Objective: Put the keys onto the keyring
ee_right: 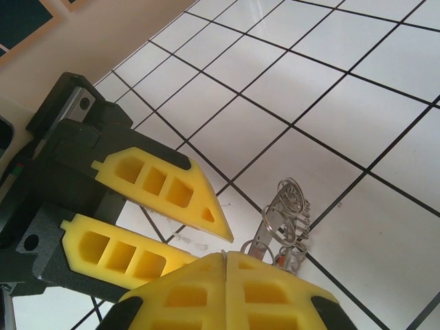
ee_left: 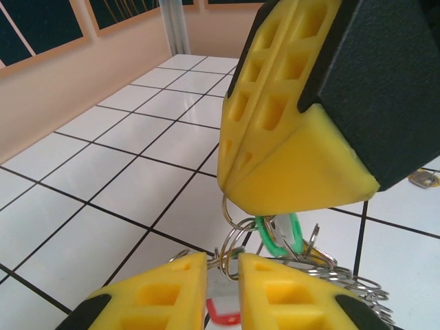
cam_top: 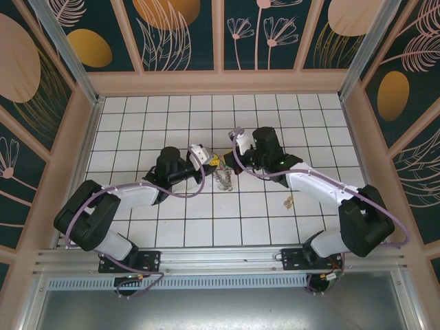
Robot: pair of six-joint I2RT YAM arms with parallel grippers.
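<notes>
My right pincer (ee_right: 225, 258) clenches the keyring (ee_right: 282, 220), green key (ee_left: 278, 234) threaded; my left pincer (ee_left: 222, 265) is released, slightly parted. A brass key (cam_top: 289, 201) lies unthreaded toward the desk's (cam_top: 172, 227) right edge.

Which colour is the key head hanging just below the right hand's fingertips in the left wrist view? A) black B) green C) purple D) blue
B: a green key hangs among the keyring loops directly under the shut tips of the right hand.
</notes>
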